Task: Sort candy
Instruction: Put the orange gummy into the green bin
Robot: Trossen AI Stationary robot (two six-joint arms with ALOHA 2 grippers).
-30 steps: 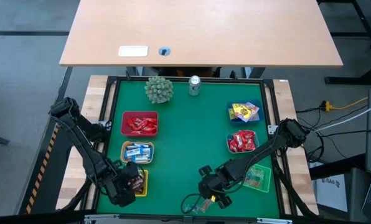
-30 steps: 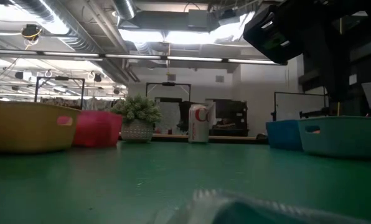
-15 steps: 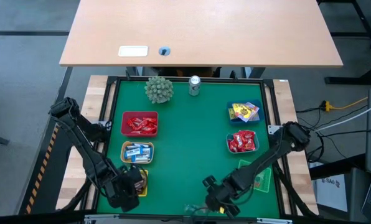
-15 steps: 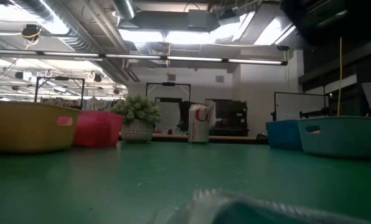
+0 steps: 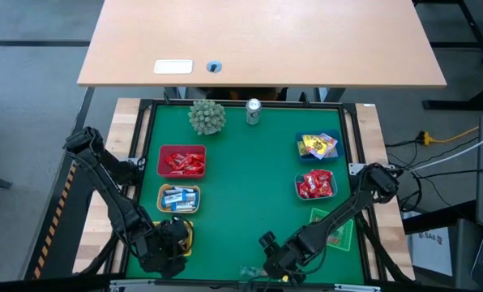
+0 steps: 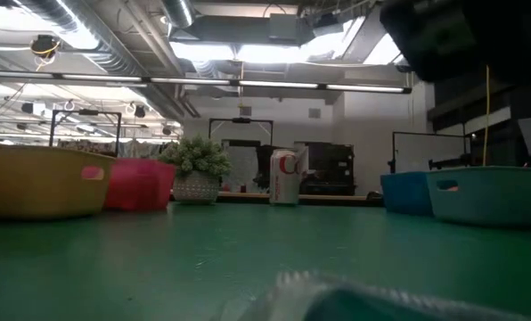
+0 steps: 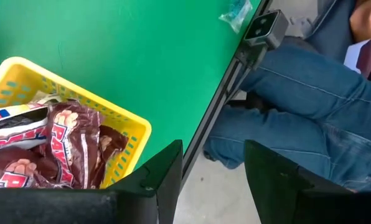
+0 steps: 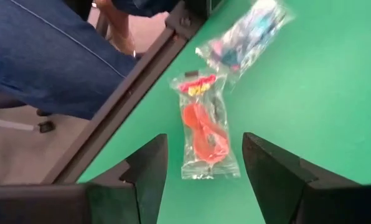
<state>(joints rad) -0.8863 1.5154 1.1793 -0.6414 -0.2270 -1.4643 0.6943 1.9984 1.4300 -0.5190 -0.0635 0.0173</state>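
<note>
Green mat (image 5: 250, 186), wooden desk (image 5: 262, 40) behind, ceiling lights (image 6: 248, 49)

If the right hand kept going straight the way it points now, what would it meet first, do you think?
Most likely the clear-wrapped red candy lying on the green mat, framed between the right hand's open fingers; depth is uncertain.

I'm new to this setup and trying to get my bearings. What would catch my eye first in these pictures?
Probably the bright baskets of candy on the green table: red, yellow and another yellow down the left, blue and more on the right. Next, the right gripper, fingers open, hangs over a loose red candy near the front edge. The left gripper waits open by the front yellow basket.
</note>
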